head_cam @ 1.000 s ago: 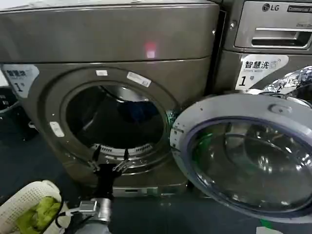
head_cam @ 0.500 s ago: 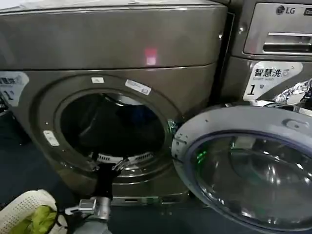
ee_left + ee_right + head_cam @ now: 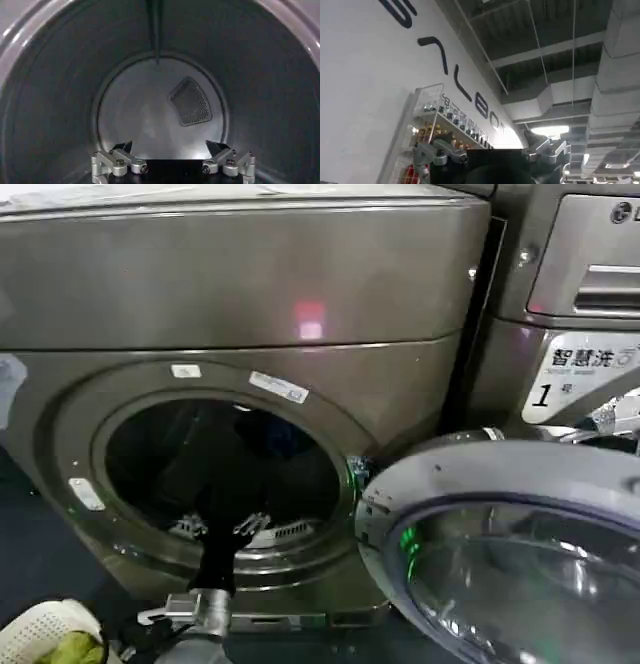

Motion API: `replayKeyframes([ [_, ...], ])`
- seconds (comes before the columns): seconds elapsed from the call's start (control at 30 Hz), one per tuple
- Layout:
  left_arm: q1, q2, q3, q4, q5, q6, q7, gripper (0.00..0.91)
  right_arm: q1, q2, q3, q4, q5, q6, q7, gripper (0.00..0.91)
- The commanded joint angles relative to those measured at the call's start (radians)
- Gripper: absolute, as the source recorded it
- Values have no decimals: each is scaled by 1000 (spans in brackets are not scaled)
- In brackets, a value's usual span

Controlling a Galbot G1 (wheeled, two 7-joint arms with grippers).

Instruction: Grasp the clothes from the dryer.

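Now my left gripper [image 3: 220,527], fingers apart, has crossed into the dryer [image 3: 240,314] mouth, nearing the clothes [image 3: 283,434].

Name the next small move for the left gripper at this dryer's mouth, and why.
Probably reach deeper toward the clothes: the left gripper sits open at the lower rim of the dryer, and the wrist view shows bare drum between its fingers.

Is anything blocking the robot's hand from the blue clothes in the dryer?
Nothing visible: the door hangs open, and the open left gripper is at the dryer mouth, the clothes deeper inside.
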Motion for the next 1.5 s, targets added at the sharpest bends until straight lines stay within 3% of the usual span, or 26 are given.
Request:
replayKeyframes([
  [0.03,-1,1,0,1,1,0,2,907,0,-1,2,-4,-1,1,0,907],
  [1.1,-26,1,6,32,5,-17,23,907,-4,15,8,2,1,7,-9,907],
  [1.23,-91,5,1,88,-6,-16,23,907,-19,17,20,-2,-23,-4,-10,907],
  [1.5,-382,7,-11,390,-34,-14,27,907,-39,24,40,-2,-54,-20,-19,907],
])
